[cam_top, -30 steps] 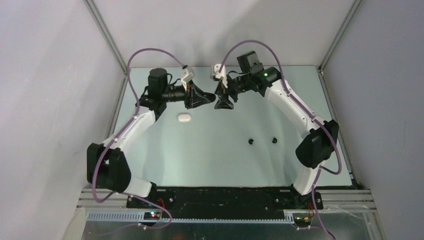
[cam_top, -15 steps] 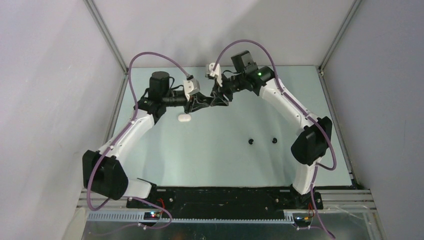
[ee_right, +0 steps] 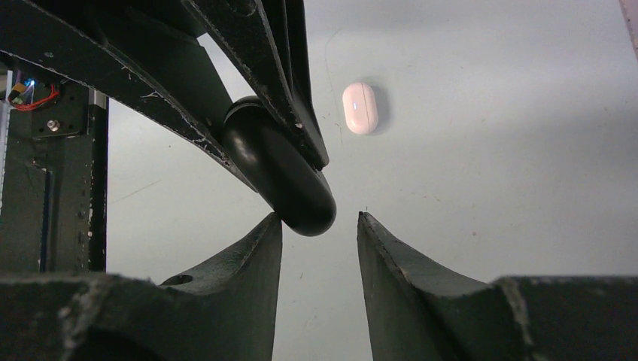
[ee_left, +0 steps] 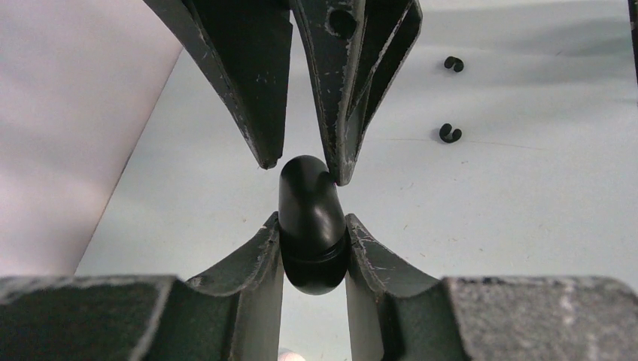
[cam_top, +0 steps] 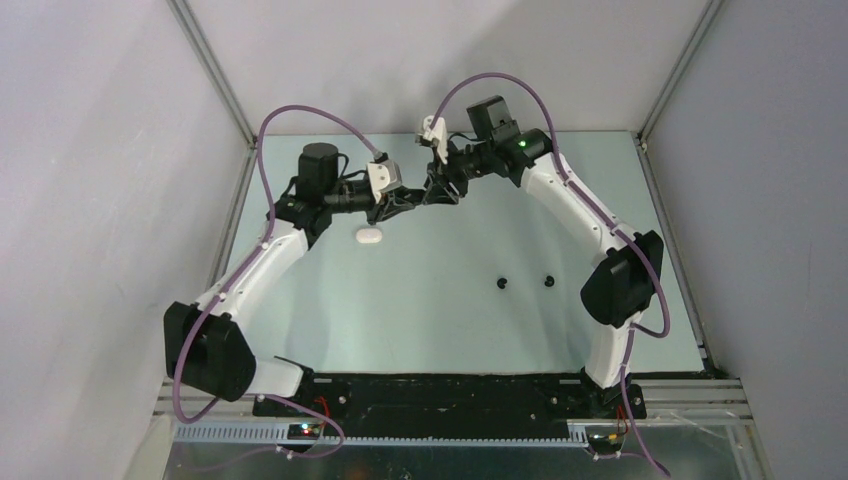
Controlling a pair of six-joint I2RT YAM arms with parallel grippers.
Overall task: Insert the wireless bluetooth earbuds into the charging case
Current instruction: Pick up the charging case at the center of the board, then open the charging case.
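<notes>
Both arms were already close together a second ago, and the claws now meet tip to tip above the desk [cam_top: 450, 330]. Left claw [ee_left: 312, 218] is narrowly parted and clamped on the black charging case [ee_right: 278, 173]. Right claw [ee_right: 320, 222] straddles its free end, half open, maybe touching on one side. Two black earbuds [cam_top: 503, 283] [cam_top: 549, 279] sit well apart on the desk. The white case [cam_top: 369, 236] lies under the left claw.
</notes>
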